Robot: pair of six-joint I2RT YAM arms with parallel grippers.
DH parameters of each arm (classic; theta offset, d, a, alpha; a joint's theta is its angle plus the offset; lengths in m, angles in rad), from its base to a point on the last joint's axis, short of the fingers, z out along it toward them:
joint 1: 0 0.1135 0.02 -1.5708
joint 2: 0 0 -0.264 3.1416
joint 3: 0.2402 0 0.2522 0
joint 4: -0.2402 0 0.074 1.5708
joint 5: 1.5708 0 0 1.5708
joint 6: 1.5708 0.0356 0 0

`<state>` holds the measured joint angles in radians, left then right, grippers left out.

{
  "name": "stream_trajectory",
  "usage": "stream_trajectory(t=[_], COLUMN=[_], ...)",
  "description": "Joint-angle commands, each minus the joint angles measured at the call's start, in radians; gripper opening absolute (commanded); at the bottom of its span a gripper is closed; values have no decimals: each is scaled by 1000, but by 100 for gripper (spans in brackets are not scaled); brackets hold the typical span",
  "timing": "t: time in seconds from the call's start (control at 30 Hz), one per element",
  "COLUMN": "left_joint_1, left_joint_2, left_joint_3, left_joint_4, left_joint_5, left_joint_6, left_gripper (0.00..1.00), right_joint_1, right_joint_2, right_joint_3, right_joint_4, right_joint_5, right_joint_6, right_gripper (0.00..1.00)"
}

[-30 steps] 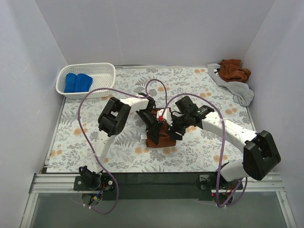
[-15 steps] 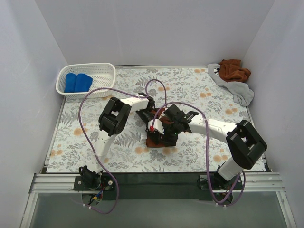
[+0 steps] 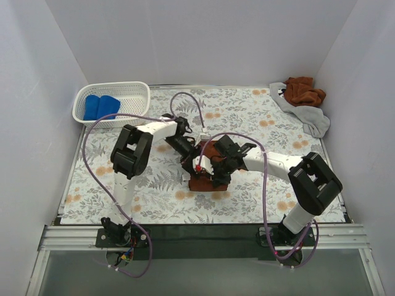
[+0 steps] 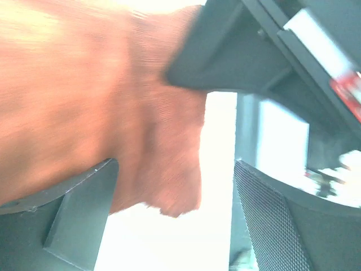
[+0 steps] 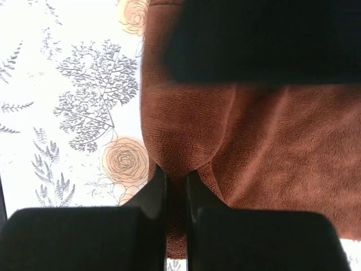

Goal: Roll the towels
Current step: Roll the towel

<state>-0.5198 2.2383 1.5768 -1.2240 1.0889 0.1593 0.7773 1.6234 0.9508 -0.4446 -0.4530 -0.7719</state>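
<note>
A rust-brown towel (image 3: 200,183) lies partly bunched on the floral table mat, mid-table. My right gripper (image 3: 214,168) is over it and shut on a raised fold of it (image 5: 180,135); its fingertips (image 5: 158,186) pinch the cloth. My left gripper (image 3: 187,151) is at the towel's back left edge, open, with the towel's edge (image 4: 163,169) hanging loose between its wide-apart fingers (image 4: 79,214). Two bright blue rolled towels (image 3: 102,106) sit in the basket. Another rust-brown towel (image 3: 304,90) and a light grey towel (image 3: 307,117) lie crumpled at the back right.
The white perforated basket (image 3: 137,102) stands at the back left. White walls close in the table on three sides. Purple cables loop above both arms. The right gripper's body (image 4: 265,62) shows close in the left wrist view.
The right gripper came down onto the towel and shut on a fold. The left arm swung its elbow left and its gripper drew back to the towel's back left edge.
</note>
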Motion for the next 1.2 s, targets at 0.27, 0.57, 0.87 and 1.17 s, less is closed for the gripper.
stream_trajectory(t=[0.27,0.57,0.87,1.17], left_joint_1=[264,71,-341,-447], left_joint_2=[-448,-886,-899,-749], left_joint_3=[-202,-604,-727,-706], left_joint_4=[420,685,873,906], left_joint_5=[-271,-545,-797,-808], left_joint_6=[-67,-17,75,144], left_gripper=[98,98,93,74], right_joint_1=[-64,-130,-187,-213], right_joint_2=[176,433,590,690], right_joint_3=[166,386,490,526], right_joint_4=[-336,-558,-727,-807], right_joint_5=[-306,-475,-601,-659], right_joint_6=[11,36,-73,-145], right_gripper=[1,1,1,1])
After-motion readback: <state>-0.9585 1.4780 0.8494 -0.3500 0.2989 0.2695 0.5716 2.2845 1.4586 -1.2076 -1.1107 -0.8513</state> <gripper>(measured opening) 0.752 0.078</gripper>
